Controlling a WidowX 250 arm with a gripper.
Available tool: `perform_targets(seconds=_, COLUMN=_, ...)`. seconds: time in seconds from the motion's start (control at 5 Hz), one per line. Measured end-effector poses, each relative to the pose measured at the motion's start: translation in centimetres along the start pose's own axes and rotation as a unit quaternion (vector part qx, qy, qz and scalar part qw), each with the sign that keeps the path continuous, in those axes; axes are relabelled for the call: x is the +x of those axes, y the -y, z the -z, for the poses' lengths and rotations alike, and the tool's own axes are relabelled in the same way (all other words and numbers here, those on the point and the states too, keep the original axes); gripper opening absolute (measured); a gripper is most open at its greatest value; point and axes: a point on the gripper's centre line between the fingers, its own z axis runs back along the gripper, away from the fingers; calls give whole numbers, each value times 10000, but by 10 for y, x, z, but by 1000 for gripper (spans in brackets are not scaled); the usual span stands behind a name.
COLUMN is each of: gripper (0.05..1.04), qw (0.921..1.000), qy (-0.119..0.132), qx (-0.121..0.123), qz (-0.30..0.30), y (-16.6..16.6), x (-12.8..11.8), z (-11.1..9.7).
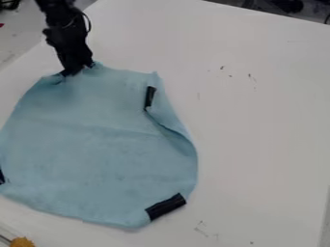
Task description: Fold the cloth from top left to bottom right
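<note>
we have the cloth [109, 144] spread on the bench [264, 120], its black strips [166, 206] by the corners, perhaps to mark them or weigh them down. the end effector [77, 71] is at the cloth's top left edge, where the fabric puckers around it; that suits a fold starting from this corner. we cannot tell whether it grips the fabric or is open. along the cloth's upper right side a flap curls inward, so we judge the fold may come out uneven there. the bench runs on broadly to the right of the cloth, giving us room for a diagonal carry to its bottom right corner. below the cloth's lower left edge sits an orange thing [22, 242], off that diagonal. we would keep the carry low, lest the fabric slip.
</note>
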Motion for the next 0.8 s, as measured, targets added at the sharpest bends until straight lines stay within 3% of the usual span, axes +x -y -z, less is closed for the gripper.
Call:
perform_targets(seconds=0.2, gripper=84, qw=9997, qy=127, qx=193, qz=-11, y=45, x=5, z=-30)
perform_targets(seconds=0.4, gripper=84, qw=9992, qy=141, qx=192, qz=-306, y=82, x=-11, z=-45)
perform_targets(seconds=0.8, gripper=84, qw=9993, qy=127, qx=-209, qz=-292, y=153, x=-34, z=-46)
